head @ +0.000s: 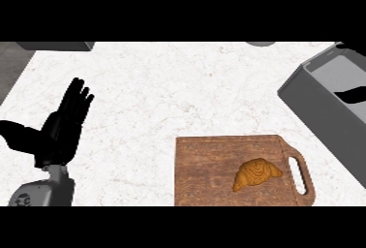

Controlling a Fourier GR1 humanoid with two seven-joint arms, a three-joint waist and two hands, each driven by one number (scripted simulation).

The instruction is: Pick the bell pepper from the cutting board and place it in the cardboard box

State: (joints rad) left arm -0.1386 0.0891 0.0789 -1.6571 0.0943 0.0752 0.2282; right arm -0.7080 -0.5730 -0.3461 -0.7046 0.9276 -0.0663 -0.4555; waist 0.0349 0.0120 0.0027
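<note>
Black left hand point(63, 127) — open, empty

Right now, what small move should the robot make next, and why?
Probably leave the pepper in the grey box and draw the right hand away; the croissant lies untouched on the wooden cutting board; no bell pepper shows. The left hand rests open at the left, apart from it, and the grey box stands right of the board.

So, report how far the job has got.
Done: unclear. The brown wooden cutting board carries only a golden croissant; no bell pepper shows. In hand: nothing; the black left hand rests open at left. A dark shape, perhaps the right hand, sits inside the grey box. Left: confirming the pepper's placement.
</note>
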